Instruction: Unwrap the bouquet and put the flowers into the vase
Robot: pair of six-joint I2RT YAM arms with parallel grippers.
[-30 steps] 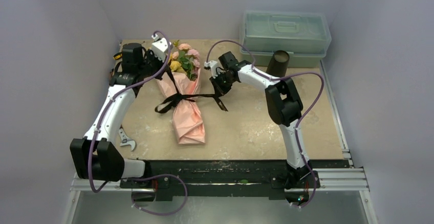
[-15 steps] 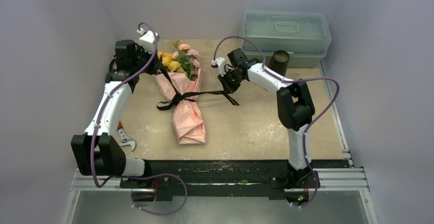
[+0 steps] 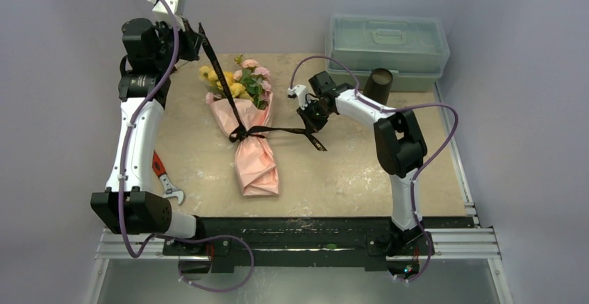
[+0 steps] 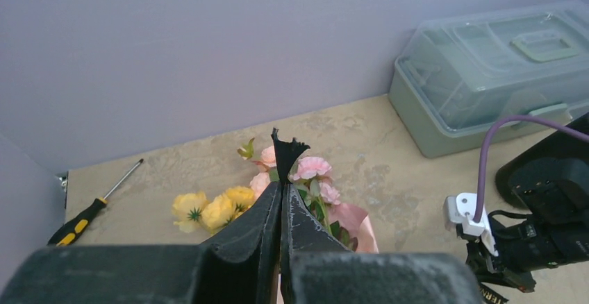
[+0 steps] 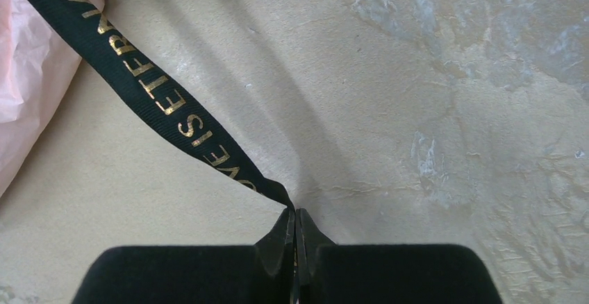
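Fingers (image 4: 305, 231) pinched shut on both sides: my left gripper (image 4: 281, 191) holds one black ribbon (image 3: 221, 78) end high, far left; my right gripper (image 5: 294, 217) the other, low. Lidded plastic box (image 3: 386, 44) at back; bouquet (image 3: 254, 158) lies tied mid-table; vase (image 3: 379, 85) behind my right arm (image 3: 392, 141); wrench (image 3: 170, 193), screwdriver (image 4: 89, 210) left.

The left gripper (image 4: 281, 200) has gone up and away from the bouquet (image 3: 253, 155), to the far left of it, and it carried its end of the ribbon (image 3: 219, 75) along. This end now runs as one straight, tight line from the knot (image 3: 239, 134) up to the closed fingers. The loose loops left of the knot have shrunk to a small one. The yellow flowers (image 3: 234, 89), before partly hidden behind the arm, now show. The right gripper (image 5: 294, 224) has moved a little farther from the bouquet, stretching its ribbon end.
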